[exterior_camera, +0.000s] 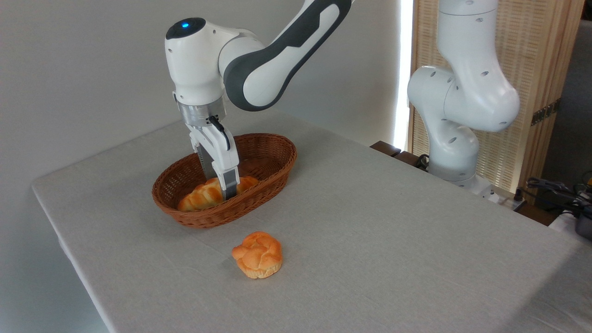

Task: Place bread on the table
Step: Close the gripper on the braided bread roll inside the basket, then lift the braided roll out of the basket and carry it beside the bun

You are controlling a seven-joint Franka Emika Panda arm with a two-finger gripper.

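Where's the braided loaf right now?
The braided loaf lies in the wicker basket, left of centre, with the gripper straddling it, behind the round bun.
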